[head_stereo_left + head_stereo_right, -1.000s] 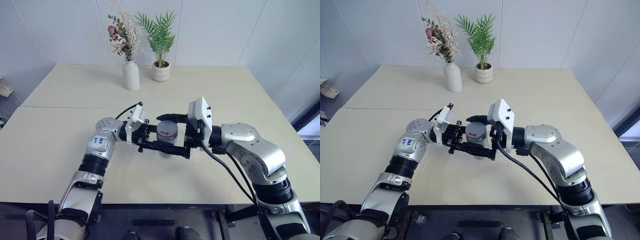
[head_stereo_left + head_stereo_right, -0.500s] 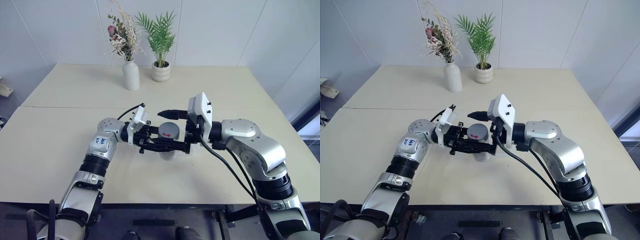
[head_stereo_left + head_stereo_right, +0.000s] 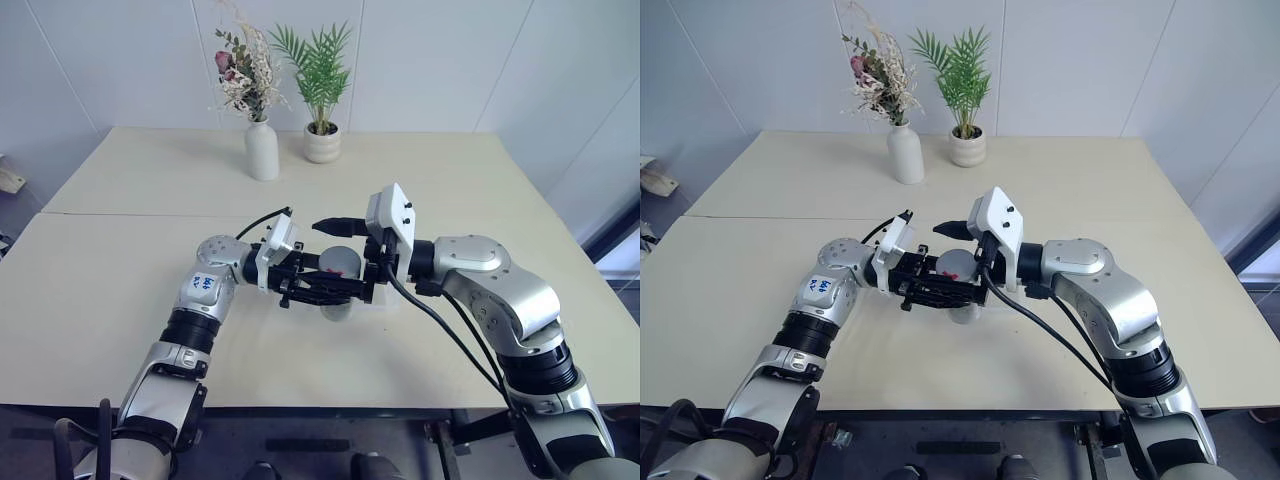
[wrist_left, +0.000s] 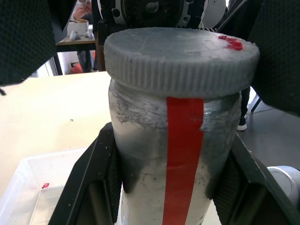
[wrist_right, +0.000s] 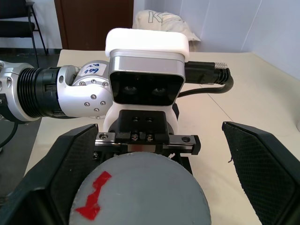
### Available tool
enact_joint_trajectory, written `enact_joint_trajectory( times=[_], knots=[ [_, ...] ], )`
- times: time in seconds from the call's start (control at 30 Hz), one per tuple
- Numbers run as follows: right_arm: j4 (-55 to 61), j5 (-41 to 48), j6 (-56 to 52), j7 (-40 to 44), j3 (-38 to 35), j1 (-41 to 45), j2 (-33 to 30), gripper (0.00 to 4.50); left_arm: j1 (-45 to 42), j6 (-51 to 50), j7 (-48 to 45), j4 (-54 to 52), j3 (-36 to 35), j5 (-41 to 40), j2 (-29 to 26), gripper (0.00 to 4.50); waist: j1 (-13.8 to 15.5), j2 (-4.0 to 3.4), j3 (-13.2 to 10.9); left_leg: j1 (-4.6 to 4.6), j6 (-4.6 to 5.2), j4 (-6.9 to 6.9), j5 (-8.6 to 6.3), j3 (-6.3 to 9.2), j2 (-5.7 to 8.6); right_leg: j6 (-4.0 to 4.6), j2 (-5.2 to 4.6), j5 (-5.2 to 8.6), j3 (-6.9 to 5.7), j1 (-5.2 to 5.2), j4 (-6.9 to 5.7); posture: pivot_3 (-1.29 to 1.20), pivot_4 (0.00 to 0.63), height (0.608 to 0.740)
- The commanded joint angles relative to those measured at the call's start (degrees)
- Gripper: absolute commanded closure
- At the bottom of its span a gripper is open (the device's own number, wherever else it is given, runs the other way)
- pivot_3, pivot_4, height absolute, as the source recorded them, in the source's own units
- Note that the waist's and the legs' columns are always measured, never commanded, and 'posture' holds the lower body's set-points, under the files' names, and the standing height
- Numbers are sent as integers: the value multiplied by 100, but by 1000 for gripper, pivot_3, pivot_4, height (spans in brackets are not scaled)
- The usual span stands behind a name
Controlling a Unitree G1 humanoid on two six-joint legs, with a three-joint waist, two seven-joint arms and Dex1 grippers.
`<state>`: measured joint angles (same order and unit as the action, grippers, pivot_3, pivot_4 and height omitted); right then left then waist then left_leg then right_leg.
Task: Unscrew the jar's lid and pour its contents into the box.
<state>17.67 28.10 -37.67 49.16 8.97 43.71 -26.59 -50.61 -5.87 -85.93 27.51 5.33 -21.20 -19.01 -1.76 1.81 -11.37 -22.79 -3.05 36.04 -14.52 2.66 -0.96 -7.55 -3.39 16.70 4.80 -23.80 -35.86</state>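
The left pincer [image 3: 318, 290] is clamped on the jar [image 4: 173, 154], holding it upright above the counter [image 3: 120, 270], roughly over the middle of the near half, well in from every edge. Its two black fingers [image 4: 93, 183] press the clear body from both sides, below the lid [image 4: 180, 58]. The lid sits on the jar's mouth, grey and ribbed round its rim, with a small red mark on top; a red strip runs down the jar's side beneath it. The right pincer [image 5: 140, 183] comes in from the opposite side with its jaws spread wide, one finger [image 5: 56, 168] on each side of the lid and only one standing apart from it, the other right up against its side. The box [image 4: 28, 187] lies on the counter just beside and below the jar, a clear shallow tray with rounded corners; whether anything is in it I cannot tell. At the far edge of the counter, well apart from the arms, stand a white vase [image 3: 261, 150] of dried flowers and a small potted plant [image 3: 322, 143], side by side.
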Motion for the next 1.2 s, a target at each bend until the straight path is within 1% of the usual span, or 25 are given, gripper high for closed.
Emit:
enact_joint_trajectory(
  times=[0.03, 0.4, 0.83, 1.0, 1.2],
  knots=[
    [76, -38, 87, -1, -166, 98, -139, 33, 50, 80, -152, -119, -118, -164, -56, 2445, 0, 0, 0, 0, 0, 0, 0, 0, 0, 0, 0, 0, 0, 0, 0, 0, 150, 740],
    [252, 43, -19, -112, -460, -116, -500, 33, 70, 146, -151, -30, -233, -172, -126, 2445, 4, 0, 0, -1, 0, 1, 0, 0, 0, 0, 0, 0, 0, 0, 0, 0, 150, 740],
    [822, 439, -374, -189, -890, -525, -986, 33, -10, 330, -128, 347, -335, -75, -221, 2445, 8, 0, 0, -2, 0, 2, 0, 0, 0, 0, 0, 0, 0, 0, 1, 0, 150, 740],
    [1076, 630, -523, -224, -909, -632, -986, 33, -39, 363, -128, 409, -313, -76, -204, 2445, 6, 0, 0, -2, 0, 2, 0, 0, 0, 0, 0, 0, 0, 0, 1, 0, 150, 740],
    [1229, 882, -597, -441, -809, -523, -664, 33, -120, 420, -151, 525, -256, -47, -94, 2445, 8, 0, 0, -2, 0, 5, 0, 0, 0, 0, 0, 0, 0, 1, -1, 0, 150, 740]
  ],
)
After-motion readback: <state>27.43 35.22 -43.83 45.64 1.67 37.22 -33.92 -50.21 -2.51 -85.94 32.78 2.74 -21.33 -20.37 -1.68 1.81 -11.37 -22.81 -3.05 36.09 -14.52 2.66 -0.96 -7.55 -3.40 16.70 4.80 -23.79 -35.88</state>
